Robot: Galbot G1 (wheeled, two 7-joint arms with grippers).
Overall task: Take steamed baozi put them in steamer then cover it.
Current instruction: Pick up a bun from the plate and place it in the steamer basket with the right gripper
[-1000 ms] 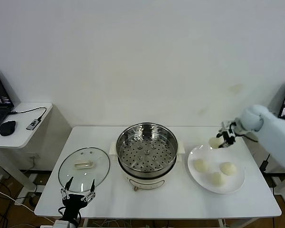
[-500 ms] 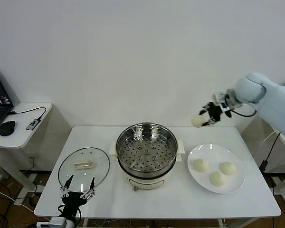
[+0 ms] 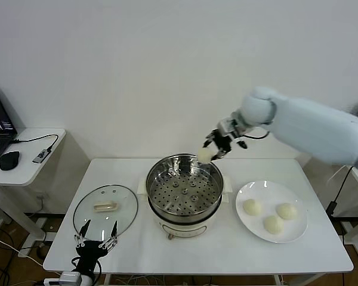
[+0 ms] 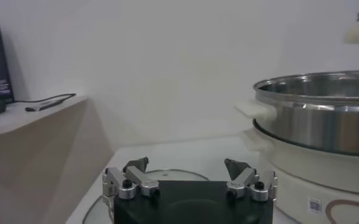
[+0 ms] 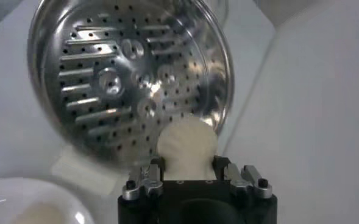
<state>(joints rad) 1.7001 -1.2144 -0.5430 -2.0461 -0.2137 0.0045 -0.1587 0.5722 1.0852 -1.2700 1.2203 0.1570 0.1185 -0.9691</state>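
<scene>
My right gripper is shut on one steamed baozi, held in the air above the back right rim of the steamer. The steel basket is empty, its perforated floor showing. Three more baozi lie on the white plate to the right. The glass cover lies flat on the table left of the steamer. My left gripper hangs open just in front of the cover, near the table's front edge, holding nothing.
A side table with a mouse and a laptop stands at the far left. The steamer's wall rises close beside the left gripper. Bare white tabletop lies in front of the steamer and plate.
The right arm has carried the baozi up from the plate and leftward, from beside the plate to above the steamer's rim. The left gripper has stayed put.
</scene>
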